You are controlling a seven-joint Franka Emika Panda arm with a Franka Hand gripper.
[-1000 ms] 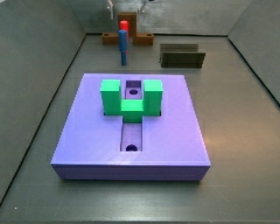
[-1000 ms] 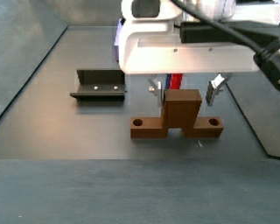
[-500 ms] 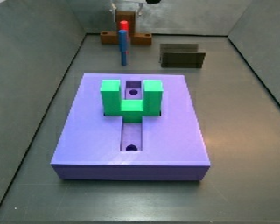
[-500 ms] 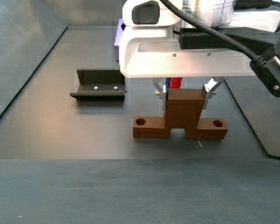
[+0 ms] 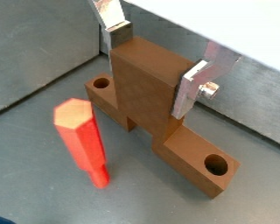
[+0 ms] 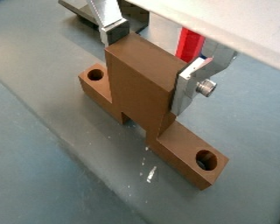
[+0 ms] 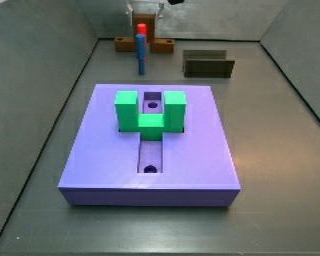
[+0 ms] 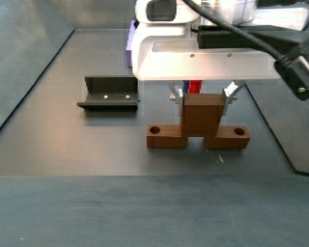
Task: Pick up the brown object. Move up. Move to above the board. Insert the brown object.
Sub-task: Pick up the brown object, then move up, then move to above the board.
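The brown object (image 8: 200,121) is an orange-brown bar with a round hole near each end and an upright block in its middle. It lies at the far end of the floor (image 7: 127,43), away from the purple board (image 7: 190,150). My gripper (image 8: 203,96) stands straight over it. In both wrist views the silver fingers (image 5: 192,87) (image 6: 189,86) press on opposite sides of the upright block (image 5: 149,83) (image 6: 143,83). The gripper (image 5: 154,70) (image 6: 154,61) is shut on it. The bar sits at floor level; I cannot tell whether it is lifted.
The board carries a green U-shaped block (image 7: 149,108) over its central groove. A blue stick and a red stick stand next to the brown object, the red one also in a wrist view (image 5: 81,140). The dark fixture (image 8: 108,94) (image 7: 208,64) stands to one side. Grey walls enclose the floor.
The fingers have closed in from either side onto the upright block of the brown object. The brown object has shifted only slightly.
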